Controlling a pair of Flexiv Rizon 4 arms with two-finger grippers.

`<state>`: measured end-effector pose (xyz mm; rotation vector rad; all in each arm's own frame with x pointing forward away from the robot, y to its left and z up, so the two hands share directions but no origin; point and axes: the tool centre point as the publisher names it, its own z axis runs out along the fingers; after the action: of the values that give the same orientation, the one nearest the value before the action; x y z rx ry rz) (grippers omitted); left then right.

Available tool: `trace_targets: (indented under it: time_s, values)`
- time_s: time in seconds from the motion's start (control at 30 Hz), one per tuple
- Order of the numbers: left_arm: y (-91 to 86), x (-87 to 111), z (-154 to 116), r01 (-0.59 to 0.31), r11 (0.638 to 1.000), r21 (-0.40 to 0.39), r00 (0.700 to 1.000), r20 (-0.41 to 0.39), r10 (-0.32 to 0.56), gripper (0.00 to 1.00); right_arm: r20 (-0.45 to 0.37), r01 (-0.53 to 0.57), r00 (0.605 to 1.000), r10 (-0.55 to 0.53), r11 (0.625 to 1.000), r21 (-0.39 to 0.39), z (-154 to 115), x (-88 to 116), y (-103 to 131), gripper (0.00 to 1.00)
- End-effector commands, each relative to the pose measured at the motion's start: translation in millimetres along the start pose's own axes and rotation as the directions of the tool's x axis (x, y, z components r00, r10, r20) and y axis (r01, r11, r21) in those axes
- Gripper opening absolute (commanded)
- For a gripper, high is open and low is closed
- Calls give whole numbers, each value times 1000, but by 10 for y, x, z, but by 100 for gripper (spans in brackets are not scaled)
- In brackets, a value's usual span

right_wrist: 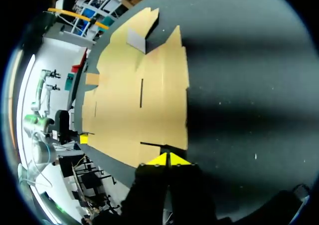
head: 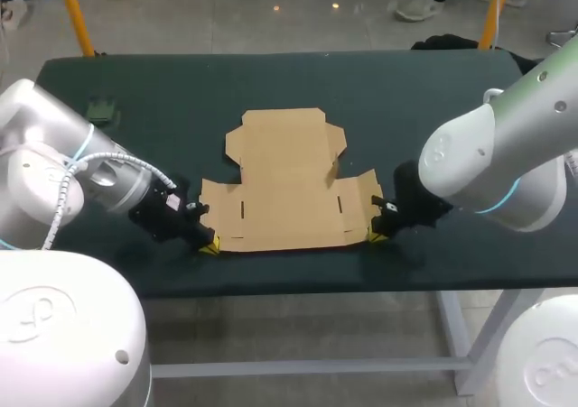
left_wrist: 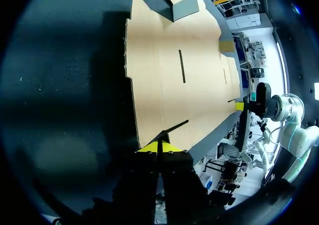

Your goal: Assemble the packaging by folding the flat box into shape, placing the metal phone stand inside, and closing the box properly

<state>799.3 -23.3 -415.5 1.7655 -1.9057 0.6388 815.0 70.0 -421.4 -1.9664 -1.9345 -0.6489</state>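
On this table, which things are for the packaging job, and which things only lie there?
For the job: flat cardboard box; left claw and right claw, at its near corners.
Only lying there: small dark object, far left of the table; perhaps the phone stand, too small to tell.

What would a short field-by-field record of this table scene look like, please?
Box: flat cardboard box, unfolded on the table, two small flaps raised
Left arm: left tool at the box's near left corner, tips together
Right arm: right tool at its near right corner, tips together
Grip on cardboard: cannot tell
Other: small dark object near the table's far left corner
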Motion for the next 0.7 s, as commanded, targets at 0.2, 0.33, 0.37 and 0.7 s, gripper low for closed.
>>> trace_targets:
  time_s: [0.2, 0.33, 0.37, 0.7]
  values:
    - [-37, 46, 15, -5, 1000, -12, 1000, 19, 5, 0, -2, 6, 1000, -6, 1000, -4, -40, 42, 6, 0]
    - [-36, 61, 3, -6, 1000, -13, 1000, 28, 6, 0, -2, 8, 1000, -8, 1000, -6, -43, 50, 12, 0]
    - [-35, 63, -3, -5, 1000, -12, 999, 33, 5, 0, -3, 9, 1000, -9, 1000, -7, -43, 51, 14, 0]
    - [-33, 136, -49, 6, 1000, -12, 998, 68, -5, 0, -3, 15, 1000, -15, 1000, -5, -38, 80, 39, 0]
